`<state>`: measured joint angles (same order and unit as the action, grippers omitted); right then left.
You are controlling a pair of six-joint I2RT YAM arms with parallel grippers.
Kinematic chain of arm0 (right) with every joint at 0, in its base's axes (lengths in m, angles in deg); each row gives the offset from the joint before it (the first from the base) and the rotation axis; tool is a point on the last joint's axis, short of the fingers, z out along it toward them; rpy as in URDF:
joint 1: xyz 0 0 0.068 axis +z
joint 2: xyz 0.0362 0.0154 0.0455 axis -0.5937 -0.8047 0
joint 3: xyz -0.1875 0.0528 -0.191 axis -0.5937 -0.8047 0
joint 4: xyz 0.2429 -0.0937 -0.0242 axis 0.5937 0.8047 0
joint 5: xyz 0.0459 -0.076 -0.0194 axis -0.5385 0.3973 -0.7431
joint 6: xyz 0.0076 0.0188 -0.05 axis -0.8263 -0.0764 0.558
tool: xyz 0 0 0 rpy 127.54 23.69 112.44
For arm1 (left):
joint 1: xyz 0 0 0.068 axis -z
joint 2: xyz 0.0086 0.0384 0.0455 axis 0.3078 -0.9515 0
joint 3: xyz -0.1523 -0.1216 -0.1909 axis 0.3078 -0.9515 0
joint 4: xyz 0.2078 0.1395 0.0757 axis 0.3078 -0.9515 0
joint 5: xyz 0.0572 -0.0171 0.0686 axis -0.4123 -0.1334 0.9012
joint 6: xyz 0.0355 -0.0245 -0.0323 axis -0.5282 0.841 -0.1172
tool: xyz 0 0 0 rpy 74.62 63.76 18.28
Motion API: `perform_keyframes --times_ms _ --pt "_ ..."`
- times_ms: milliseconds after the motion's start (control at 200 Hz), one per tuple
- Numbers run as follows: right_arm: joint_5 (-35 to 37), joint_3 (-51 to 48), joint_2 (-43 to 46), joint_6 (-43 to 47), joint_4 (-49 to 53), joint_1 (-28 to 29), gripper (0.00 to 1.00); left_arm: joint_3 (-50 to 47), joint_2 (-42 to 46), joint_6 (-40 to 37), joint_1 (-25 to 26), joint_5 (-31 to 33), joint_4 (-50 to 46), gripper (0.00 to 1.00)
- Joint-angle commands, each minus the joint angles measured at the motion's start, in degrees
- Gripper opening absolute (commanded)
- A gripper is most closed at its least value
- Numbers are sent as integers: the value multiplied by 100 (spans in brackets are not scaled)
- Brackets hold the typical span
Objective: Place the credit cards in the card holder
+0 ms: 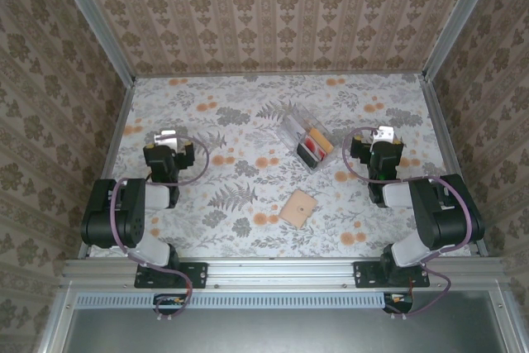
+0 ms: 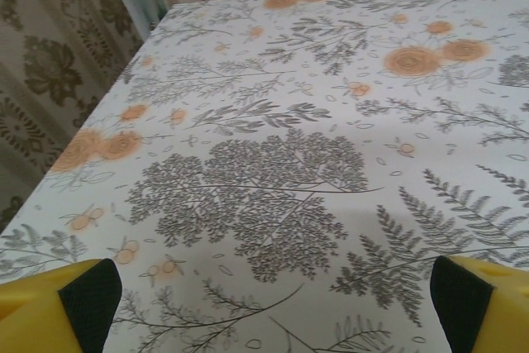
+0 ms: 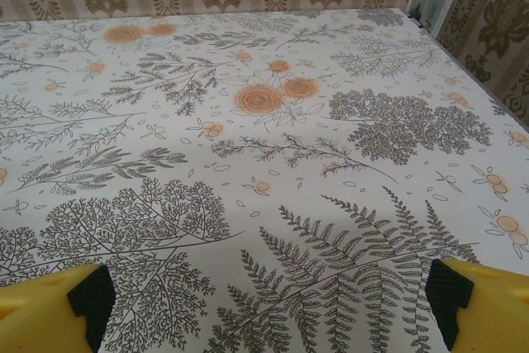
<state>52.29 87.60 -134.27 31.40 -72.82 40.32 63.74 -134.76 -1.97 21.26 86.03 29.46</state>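
Both arms sit at the near side of the table (image 1: 248, 97). The left gripper (image 1: 169, 136) and right gripper (image 1: 382, 134) are both spread wide with nothing in them, and the wrist views show bare floral tabletop between the yellow fingers.

The cards (image 1: 314, 143) are in a clear tray (image 1: 291, 121) around mid-table, between the two grippers and nearer the right one. I can make out a red one and an orange one side by side, seemingly standing on edge. The dark one is next to the red one. The holder (image 1: 297, 207) lies flat closer to the bases, apart from the tray.

Handling-wise, my guess is the cards are light, stiff, slick plastic, so a sloppy pinch will let them slip. The best bet looks like taking one by its exposed top edge, pads on the two faces, and lifting straight out of the tray.

The holder looks soft and light, so it'll probably slide or buckle when a card pushes in. The other gripper likely needs to pin it down or hold its mouth open. I can't tell which side the opening is on.
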Motion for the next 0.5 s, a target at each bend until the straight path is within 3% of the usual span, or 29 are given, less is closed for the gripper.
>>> perform_keyframes --times_ms 0,495 --pt "-42 -14 29 -84 -177 -12 100 85 31 149 18 212 28 100" --pt "-40 1 28 -80 -164 -8 100 85 38 149 19 208 16 100"
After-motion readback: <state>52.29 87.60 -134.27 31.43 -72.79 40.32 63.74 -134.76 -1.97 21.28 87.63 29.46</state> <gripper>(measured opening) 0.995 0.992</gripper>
